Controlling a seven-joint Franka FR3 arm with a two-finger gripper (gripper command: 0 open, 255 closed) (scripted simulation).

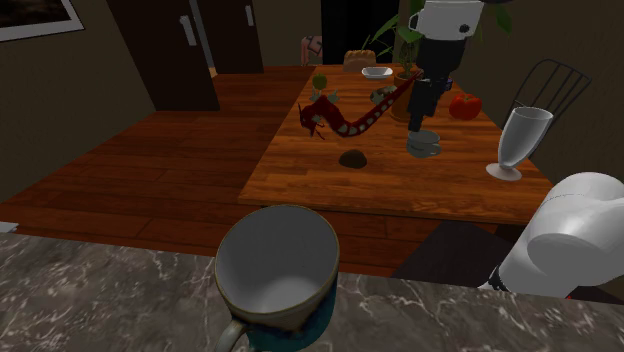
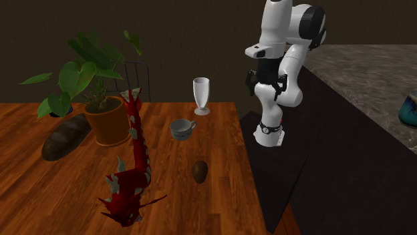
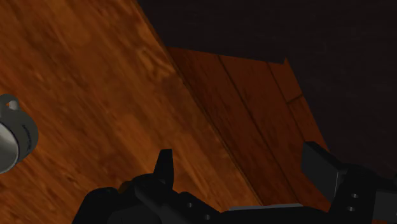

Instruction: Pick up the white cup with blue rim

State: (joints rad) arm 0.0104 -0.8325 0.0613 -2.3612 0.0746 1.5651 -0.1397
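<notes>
**Tool hanging open, cup standing off to the side**

The tool point(image 3: 238, 151) is hanging above the edge of the wooden counter point(image 3: 76, 70), its fingers spread apart and gripping nothing. The cup point(image 2: 182, 128) is sitting on that counter, well apart from the tool. In the second exterior view it is lying lower down, at about 8 o'clock from the tool. In the shoulder view it is showing just under the tool, at 6 o'clock. In the wrist view it is sitting well outside the fingers, not between them.

The cup is standing upright, long axis vertical and mouth facing up. In the second exterior view its handle is pointing toward 3 o'clock, toward the stand point(image 2: 314, 173). It is looking pale grey-white, and nothing is showing inside it.

A glass point(image 2: 201, 95) is standing empty at 1 o'clock from the cup. A pot point(image 2: 107, 127) at 9 o'clock is holding a leafy plant point(image 2: 90, 70). A mug point(image 1: 275, 275) is sitting empty on the marble counter point(image 1: 100, 290).
</notes>
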